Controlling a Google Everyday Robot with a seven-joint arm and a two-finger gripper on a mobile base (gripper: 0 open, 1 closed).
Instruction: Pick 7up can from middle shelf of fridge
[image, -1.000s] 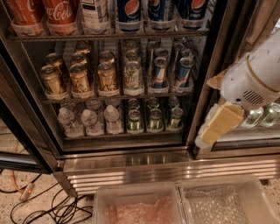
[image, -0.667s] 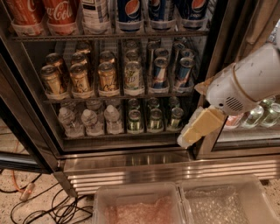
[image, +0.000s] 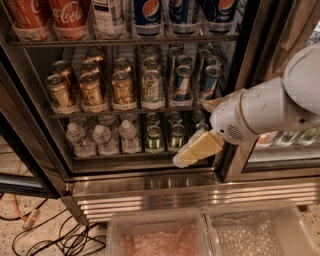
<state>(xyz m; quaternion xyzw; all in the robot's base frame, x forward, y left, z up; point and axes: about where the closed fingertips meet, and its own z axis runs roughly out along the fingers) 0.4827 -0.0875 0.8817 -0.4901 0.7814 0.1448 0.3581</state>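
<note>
Fridge (image: 150, 187) stocks Coca-Cola (image: 67, 15), Pepsi (image: 148, 12), 7up can (image: 152, 87); hand (image: 182, 159) hangs by bottom shelf (image: 125, 156).

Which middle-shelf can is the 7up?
The pale can with green lettering, fourth from left, between gold cans and blue-silver cans. The tool is below it, rightward.

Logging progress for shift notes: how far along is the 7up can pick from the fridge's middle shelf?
Done: the arm is at the fridge. In hand: the gripper hangs before the bottom rack, below and right of the 7up can. Left: rise, grasp, lift out; the can stands untouched on the middle shelf.
</note>
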